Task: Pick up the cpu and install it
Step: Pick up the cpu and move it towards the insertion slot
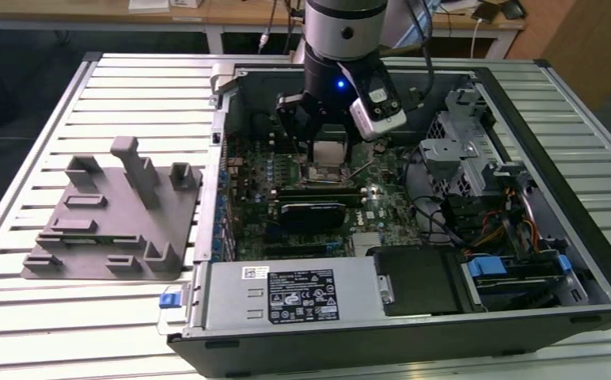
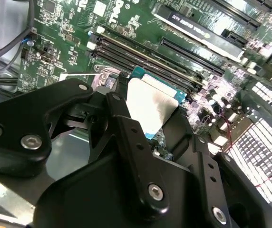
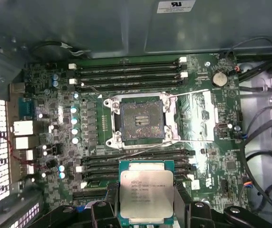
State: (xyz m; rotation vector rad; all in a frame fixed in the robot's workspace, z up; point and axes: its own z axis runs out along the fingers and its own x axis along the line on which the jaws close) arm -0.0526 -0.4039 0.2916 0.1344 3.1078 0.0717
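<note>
My gripper (image 1: 330,152) hangs inside the open computer case, shut on the cpu (image 3: 145,192), a flat square chip with a silver top and a thin green rim. Both wrist views show the black fingers (image 2: 119,114) clamping the chip's opposite edges, and its bright top (image 2: 152,104) faces away from the board. The empty motherboard socket (image 3: 142,121), dark with a metal frame and an open latch wire, lies on the green board a short way from the chip. In the exterior view the socket (image 1: 327,171) sits just below the gripper.
The case (image 1: 284,305) lies open on a slatted metal table (image 1: 126,95). Memory slots (image 3: 129,71) flank the socket. A drive cage and cables (image 1: 475,182) fill the case's side at the exterior view's right. A grey fixture block (image 1: 115,222) stands outside at the exterior view's left.
</note>
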